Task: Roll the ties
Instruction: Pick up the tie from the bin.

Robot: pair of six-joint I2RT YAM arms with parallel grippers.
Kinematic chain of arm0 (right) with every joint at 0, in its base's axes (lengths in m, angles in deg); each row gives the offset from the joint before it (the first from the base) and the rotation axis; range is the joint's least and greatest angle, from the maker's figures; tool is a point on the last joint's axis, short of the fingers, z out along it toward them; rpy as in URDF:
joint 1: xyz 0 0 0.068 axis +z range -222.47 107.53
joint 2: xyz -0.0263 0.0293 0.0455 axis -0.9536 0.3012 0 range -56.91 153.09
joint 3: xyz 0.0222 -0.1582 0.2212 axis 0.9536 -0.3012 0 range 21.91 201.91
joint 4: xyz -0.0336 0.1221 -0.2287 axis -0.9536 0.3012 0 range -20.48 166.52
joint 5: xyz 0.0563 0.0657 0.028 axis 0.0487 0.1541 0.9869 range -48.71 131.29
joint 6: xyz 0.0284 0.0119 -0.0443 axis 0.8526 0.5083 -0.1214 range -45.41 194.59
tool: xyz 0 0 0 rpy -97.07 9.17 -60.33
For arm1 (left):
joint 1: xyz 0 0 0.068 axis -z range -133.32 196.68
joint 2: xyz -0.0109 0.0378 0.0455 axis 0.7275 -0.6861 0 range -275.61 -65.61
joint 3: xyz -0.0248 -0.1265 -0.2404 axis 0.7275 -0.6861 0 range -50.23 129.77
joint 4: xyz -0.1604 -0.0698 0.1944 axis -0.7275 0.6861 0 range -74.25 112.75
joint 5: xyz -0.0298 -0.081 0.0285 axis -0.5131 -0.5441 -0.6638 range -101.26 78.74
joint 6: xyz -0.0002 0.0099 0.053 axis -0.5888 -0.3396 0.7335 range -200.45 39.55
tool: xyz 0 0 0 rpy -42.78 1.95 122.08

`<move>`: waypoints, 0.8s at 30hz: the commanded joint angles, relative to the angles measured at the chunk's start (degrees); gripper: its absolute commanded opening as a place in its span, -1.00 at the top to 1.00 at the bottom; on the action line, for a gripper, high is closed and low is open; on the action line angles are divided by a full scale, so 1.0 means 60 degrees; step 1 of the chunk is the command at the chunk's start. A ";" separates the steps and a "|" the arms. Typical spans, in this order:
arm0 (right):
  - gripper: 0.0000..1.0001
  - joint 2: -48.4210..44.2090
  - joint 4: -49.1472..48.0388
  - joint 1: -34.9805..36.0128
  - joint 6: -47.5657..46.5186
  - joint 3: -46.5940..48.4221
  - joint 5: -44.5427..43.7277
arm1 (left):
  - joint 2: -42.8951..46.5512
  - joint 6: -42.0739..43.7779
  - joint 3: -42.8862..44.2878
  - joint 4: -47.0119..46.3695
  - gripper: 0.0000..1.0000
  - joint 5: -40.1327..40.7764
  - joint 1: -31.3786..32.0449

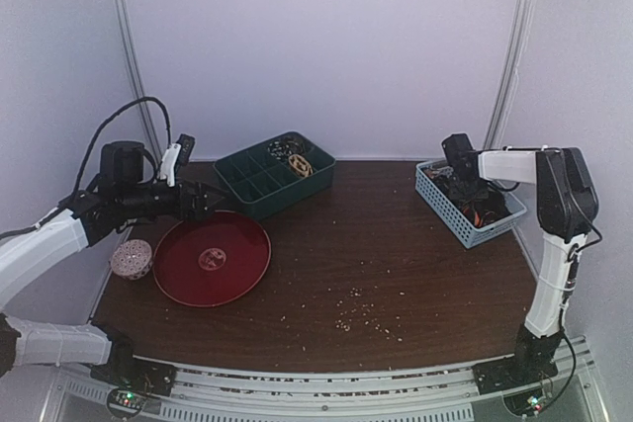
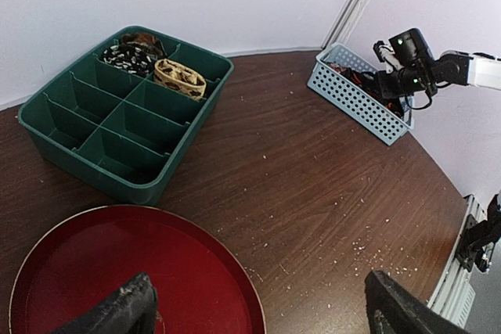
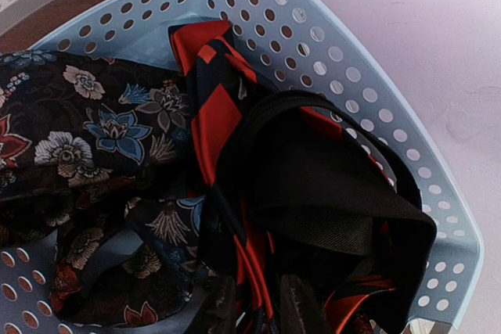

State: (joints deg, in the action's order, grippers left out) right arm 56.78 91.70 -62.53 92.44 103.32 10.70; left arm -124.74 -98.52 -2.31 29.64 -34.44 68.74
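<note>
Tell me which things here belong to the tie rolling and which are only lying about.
For the job: red-and-black striped tie, floral tie, blue basket holding them, rolled ties, green divided tray holding those.
Lying about: red round tray, speckled ball, crumbs.

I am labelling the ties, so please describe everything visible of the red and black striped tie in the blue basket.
The striped tie is fabric with diagonal orange-red and black stripes. It lies crumpled and unrolled in the perforated blue basket, touching a dark floral tie beside it. The right gripper flanks one fold with its fingers; grip unclear.
</note>
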 commanded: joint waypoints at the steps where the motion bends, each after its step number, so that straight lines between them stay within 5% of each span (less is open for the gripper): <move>1: 0.60 -0.0003 0.0389 -0.0059 0.0290 0.0021 0.0017 | 0.0052 0.0169 0.0143 -0.0149 -0.87 0.0058 -0.0063; 15: 0.47 0.0201 0.0515 -0.0204 0.0585 -0.0179 0.0248 | 0.0082 0.0169 0.0143 -0.0154 -0.89 0.0143 -0.0061; 24: 0.58 0.0229 0.0516 -0.0293 0.0680 -0.0297 0.0515 | -0.0106 0.0154 0.0241 -0.0191 -0.89 0.0019 -0.0065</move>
State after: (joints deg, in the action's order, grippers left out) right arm 57.15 93.51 -63.85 95.81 102.53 12.67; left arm -124.87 -98.32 -2.29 29.64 -34.01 68.74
